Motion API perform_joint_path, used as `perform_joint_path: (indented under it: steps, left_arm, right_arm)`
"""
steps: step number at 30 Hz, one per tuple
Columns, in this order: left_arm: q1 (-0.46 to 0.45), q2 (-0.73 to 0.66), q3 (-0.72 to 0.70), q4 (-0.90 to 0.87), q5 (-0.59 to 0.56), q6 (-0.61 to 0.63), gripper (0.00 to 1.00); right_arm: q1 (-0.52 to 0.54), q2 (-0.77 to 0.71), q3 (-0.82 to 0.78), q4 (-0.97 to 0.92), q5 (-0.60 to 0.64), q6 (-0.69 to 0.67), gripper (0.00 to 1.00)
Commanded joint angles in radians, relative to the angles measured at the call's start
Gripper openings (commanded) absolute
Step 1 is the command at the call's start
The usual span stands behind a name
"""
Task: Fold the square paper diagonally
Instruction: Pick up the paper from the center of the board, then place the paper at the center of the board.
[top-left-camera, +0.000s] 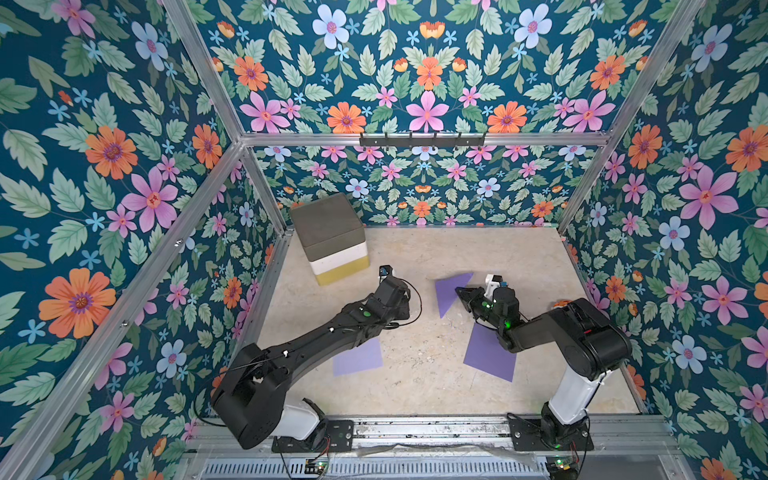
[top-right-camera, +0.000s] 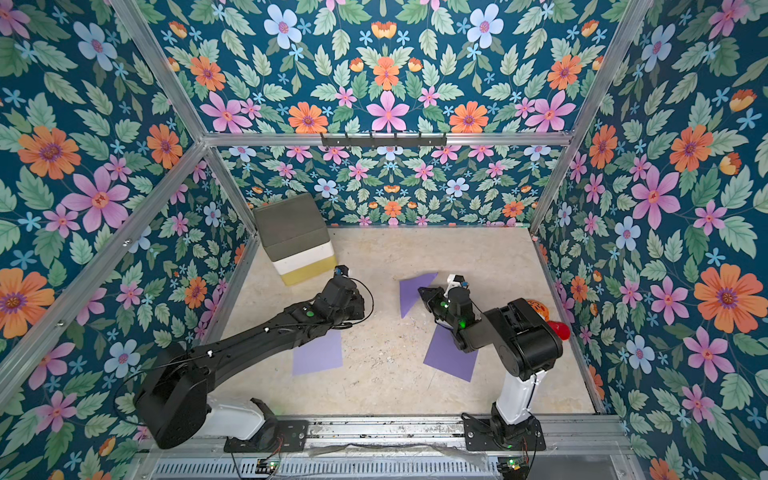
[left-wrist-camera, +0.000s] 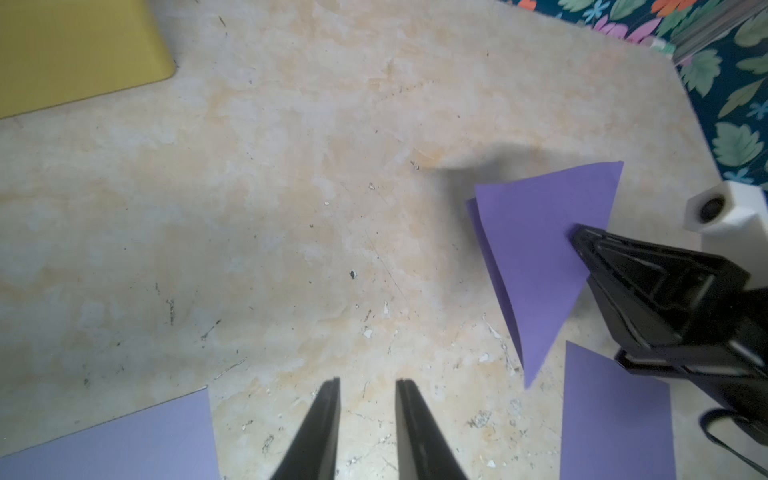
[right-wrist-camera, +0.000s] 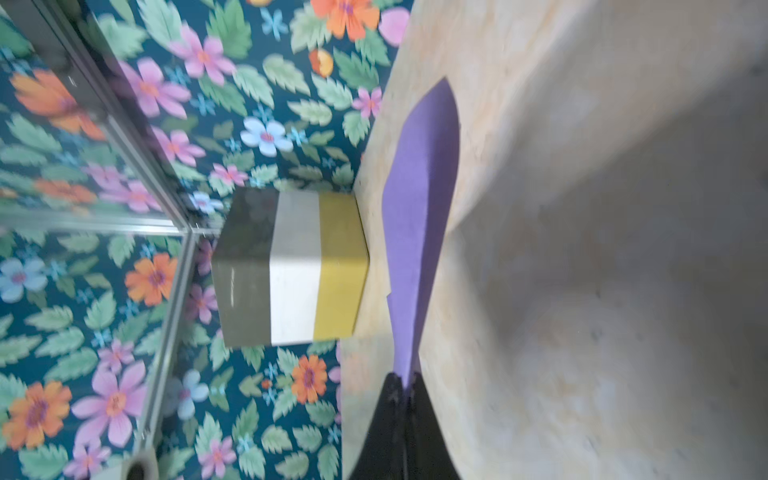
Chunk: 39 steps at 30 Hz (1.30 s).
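The right claw (right-wrist-camera: 405, 380), closest to its wrist lens, is pinched tight on one edge of the purple paper (right-wrist-camera: 419, 208), which is doubled into a triangle and held up over the middle of the desk (top-left-camera: 457, 257); the left claw (left-wrist-camera: 368, 382) hangs near it, jaws a little apart, gripping nothing. A flat purple sheet (top-left-camera: 359, 359) lies partly under the left arm; a second flat sheet (top-left-camera: 486, 357) lies partly under the right arm; a grey, white and yellow block (top-left-camera: 332, 237) stands in the far left corner
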<state>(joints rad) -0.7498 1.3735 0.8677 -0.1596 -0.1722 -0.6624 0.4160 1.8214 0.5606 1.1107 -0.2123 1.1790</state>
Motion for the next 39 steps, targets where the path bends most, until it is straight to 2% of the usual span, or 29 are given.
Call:
perform_joint_path:
  steps: [1,4,7,15,20,23,29,33,36,39]
  left_arm:
    - [0.003,-0.058,-0.068,0.110,-0.034,-0.089,0.28]
    - [0.003,-0.113,-0.145,0.168,-0.049,-0.132,0.27]
    - [0.003,-0.145,-0.185,0.178,-0.070,-0.167,0.26]
    - [0.003,-0.188,-0.257,0.216,-0.087,-0.220,0.26]
    - [0.002,-0.185,-0.267,0.214,-0.111,-0.230,0.25]
    - [0.002,-0.171,-0.252,0.193,-0.132,-0.230,0.23]
    - [0.003,-0.137,-0.223,0.168,-0.153,-0.241,0.20]
    - [0.004,-0.111,-0.204,0.154,-0.152,-0.241,0.18]
    - [0.010,-0.086,-0.190,0.139,-0.127,-0.235,0.17]
    - [0.021,-0.077,-0.204,0.197,-0.023,-0.186,0.16]
  right_arm:
    - [0.003,0.030,0.077,0.034,0.235,0.102,0.00]
    - [0.004,0.054,0.168,-0.096,0.352,0.104,0.00]
    - [0.003,0.101,0.208,-0.139,0.431,0.160,0.00]
    - [0.036,0.155,0.355,-0.386,0.539,0.169,0.00]
    - [0.067,0.147,0.391,-0.528,0.582,0.172,0.22]
    - [0.076,0.141,0.388,-0.577,0.571,0.174,0.31]
    - [0.086,0.102,0.366,-0.661,0.520,0.150,0.39]
    - [0.087,0.039,0.322,-0.678,0.463,0.098,0.42]
    - [0.087,-0.032,0.297,-0.699,0.398,-0.008,0.42]
    - [0.087,-0.109,0.309,-0.829,0.323,-0.169,0.43]
